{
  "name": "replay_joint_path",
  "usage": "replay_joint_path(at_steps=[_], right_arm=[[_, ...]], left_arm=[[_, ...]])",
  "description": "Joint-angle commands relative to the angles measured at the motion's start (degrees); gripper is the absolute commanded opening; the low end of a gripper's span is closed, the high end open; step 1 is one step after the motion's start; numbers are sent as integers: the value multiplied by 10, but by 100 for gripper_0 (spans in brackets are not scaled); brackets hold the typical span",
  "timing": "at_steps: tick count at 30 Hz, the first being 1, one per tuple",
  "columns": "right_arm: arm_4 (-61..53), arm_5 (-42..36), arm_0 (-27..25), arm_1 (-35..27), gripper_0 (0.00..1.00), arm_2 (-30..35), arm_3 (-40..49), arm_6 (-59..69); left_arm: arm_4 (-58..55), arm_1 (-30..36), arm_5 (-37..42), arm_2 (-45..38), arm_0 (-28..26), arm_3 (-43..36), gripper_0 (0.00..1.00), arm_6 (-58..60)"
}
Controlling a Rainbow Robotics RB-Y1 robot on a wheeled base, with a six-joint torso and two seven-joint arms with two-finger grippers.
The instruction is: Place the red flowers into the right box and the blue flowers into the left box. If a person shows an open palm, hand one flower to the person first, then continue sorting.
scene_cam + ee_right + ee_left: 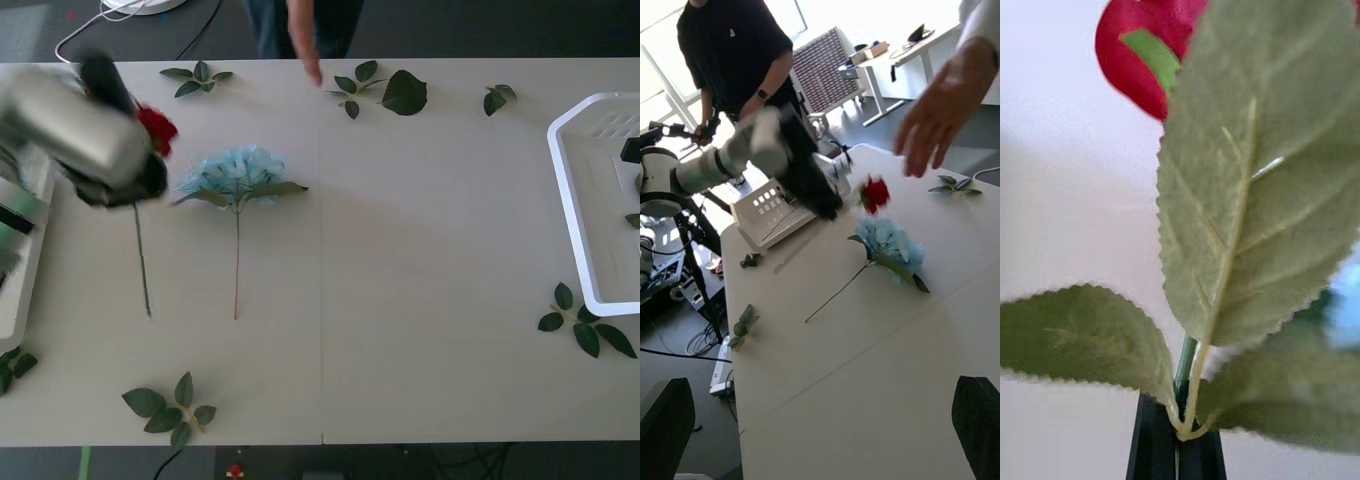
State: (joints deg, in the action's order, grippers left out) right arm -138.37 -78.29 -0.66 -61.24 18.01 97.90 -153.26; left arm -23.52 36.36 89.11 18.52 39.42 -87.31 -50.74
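The left gripper (1178, 442) has its black fingers pressed together on the green stem of the red flower (157, 129), pinching it just under the leaves; the red bloom stands out beyond the fingertips, and the long stem trails back under the arm across the table (420, 300); just beside that gripper, on its inner side, the blue flower (237, 172) lies flat on the table with its stem running alongside the red one's; behind the gripper sits the left box (771, 210), white and slotted; a person's hand (944, 109) reaches over the far edge, palm half turned, well beyond the bloom; the right gripper (820, 427) hangs spread wide over bare table, nothing between its fingers; the right box (590, 200) sits at the far right edge.
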Motion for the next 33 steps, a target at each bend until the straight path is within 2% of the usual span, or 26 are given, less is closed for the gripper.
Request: replay_joint_path(at_steps=[1,7,14,22,26,28,33], right_arm=[[-3,-3,-7,-27,100,12,13,-17],[-3,-3,-7,-27,100,12,13,-17],[-3,-3,-7,-27,100,12,13,-17],[-3,-3,-7,-27,100,12,13,-17],[-3,-3,-7,-27,100,12,13,-17],[3,-4,-30,-8,100,-8,2,-17],[-2,2,-33,-9,100,-12,2,-17]], left_arm=[[-21,-6,111,-108,-29,-173,0,7],[-88,-6,201,-218,-85,-332,0,-21],[-175,-13,204,-299,-126,-453,0,-88],[-241,-52,77,-306,-137,-544,0,-198],[-288,-77,-2,-306,-137,-556,0,-239],[-316,-94,-49,-302,-137,-558,0,-241],[-332,-126,-160,-242,-137,-561,0,-241]])
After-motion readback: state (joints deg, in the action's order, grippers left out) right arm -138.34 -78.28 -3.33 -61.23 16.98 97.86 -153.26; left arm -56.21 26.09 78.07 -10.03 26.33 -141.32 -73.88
